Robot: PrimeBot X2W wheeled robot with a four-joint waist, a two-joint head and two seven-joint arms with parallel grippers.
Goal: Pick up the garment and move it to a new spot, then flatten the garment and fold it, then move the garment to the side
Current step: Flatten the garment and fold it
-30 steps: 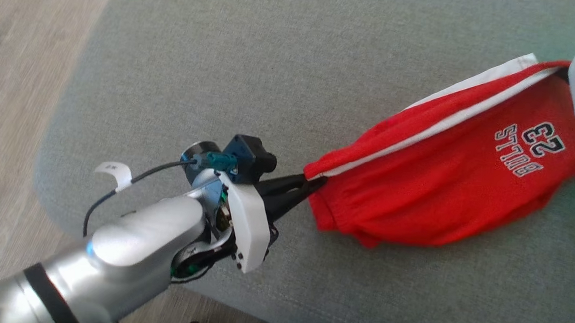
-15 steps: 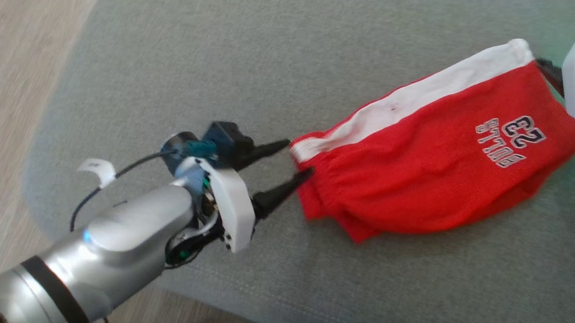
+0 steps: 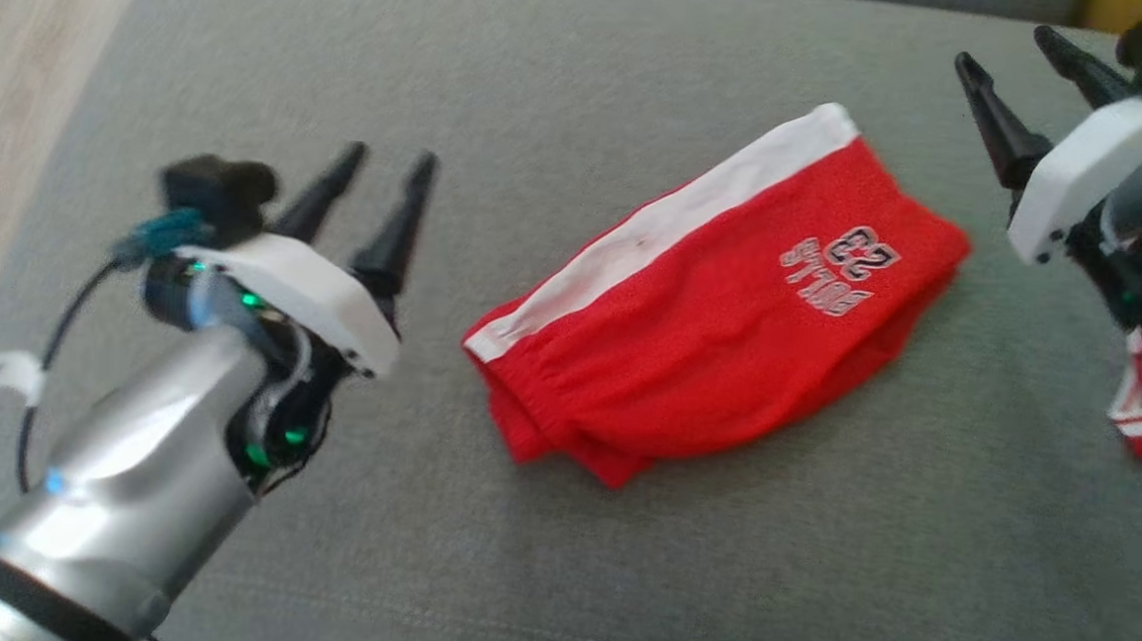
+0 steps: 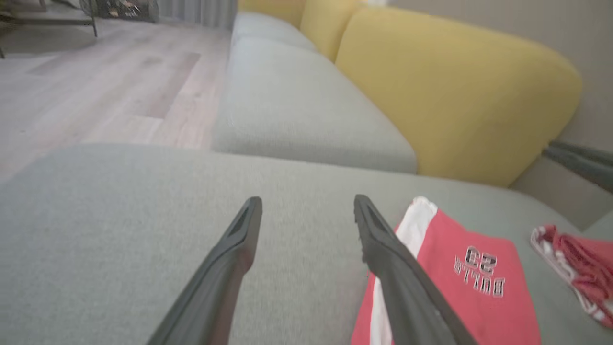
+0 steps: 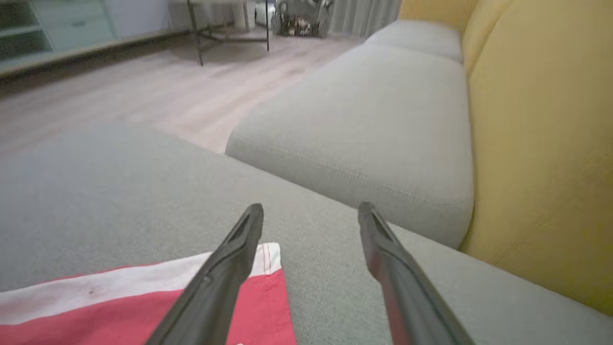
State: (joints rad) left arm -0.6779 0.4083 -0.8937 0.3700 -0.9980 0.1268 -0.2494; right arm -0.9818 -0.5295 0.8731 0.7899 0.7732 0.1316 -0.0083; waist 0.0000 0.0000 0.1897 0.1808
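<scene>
Garment [image 3: 708, 349], folded, frame centre: red, white stripe, print "BULLS 23" upside down. My left gripper [image 3: 391, 155] and right gripper [image 3: 1003, 46] both spread wide, empty.

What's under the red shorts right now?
The red shorts lie folded on the grey cushion, which shows all around them. Lower layers peek out at the near edge; anything beneath is covered.

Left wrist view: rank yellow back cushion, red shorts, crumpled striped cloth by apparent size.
1. yellow back cushion: clearly largest.
2. red shorts: mid-sized, cut off by the bottom edge.
3. crumpled striped cloth: smallest, but cut off at the right edge, so its full extent is unsure.
</scene>
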